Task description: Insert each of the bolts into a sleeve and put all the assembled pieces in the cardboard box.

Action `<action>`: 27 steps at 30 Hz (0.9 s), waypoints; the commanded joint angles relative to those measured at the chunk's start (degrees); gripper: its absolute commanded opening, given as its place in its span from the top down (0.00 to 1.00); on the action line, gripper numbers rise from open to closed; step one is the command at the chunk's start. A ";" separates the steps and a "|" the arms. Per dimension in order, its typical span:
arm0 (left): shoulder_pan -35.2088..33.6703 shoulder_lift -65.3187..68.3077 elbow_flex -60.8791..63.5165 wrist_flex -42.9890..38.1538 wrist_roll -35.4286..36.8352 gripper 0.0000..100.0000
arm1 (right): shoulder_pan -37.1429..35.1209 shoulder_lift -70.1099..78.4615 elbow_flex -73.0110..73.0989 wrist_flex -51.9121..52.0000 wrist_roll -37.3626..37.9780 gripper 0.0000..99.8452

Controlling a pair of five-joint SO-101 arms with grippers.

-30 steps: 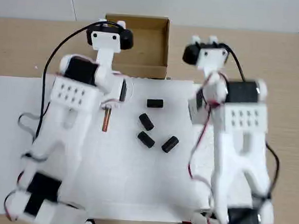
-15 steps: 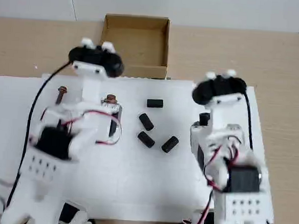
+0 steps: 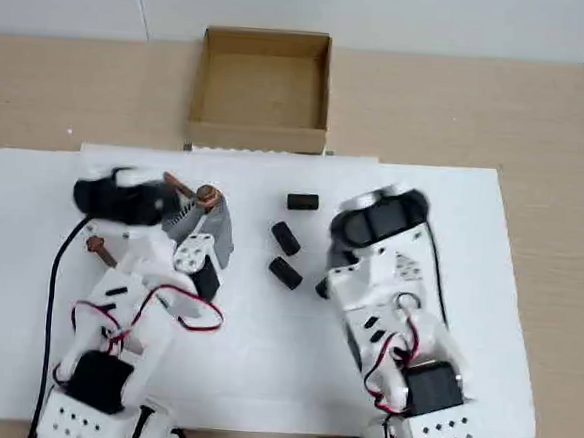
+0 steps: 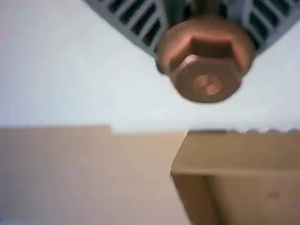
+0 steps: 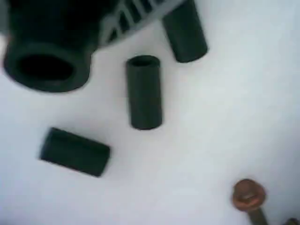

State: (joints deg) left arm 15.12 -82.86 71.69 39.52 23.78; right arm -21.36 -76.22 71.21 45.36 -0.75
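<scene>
Where the arms sit nearest, we find the left claw (image 3: 204, 209) closed on one bolt (image 3: 207, 195) and the right claw (image 3: 330, 274) clamped on one sleeve (image 5: 44, 65). A second bolt (image 3: 97, 245) lies at left. Three loose sleeves (image 3: 285, 272) (image 3: 286, 239) (image 3: 302, 202) lie at centre. One cardboard box (image 3: 261, 137) stands at top centre of the tabletop (image 3: 481, 102).

Bolt (image 4: 205, 70) in end effector (image 4: 204, 13), cardboard box (image 4: 239, 157) beyond

White arms (image 3: 126, 298) carry black motors (image 3: 430, 389), red cables (image 3: 394, 359), a ribbed grey left tool (image 3: 204, 211).
</scene>
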 commanded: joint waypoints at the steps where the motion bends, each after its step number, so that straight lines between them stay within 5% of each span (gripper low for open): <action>1: 0.35 -7.30 2.86 -2.73 1.41 1.00 | -3.82 -3.91 2.81 -3.91 -0.44 1.00; 12: 0.44 -21.54 9.36 -2.81 7.30 1.00 | -15.08 -28.62 18.46 -6.11 0.35 1.00; 27: 8.00 -21.27 9.10 -4.92 12.40 1.00 | -21.14 -26.51 19.34 -10.24 5.19 1.00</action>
State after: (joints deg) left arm 22.42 -103.25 81.36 37.05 36.09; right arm -41.76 -102.33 90.99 36.48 3.65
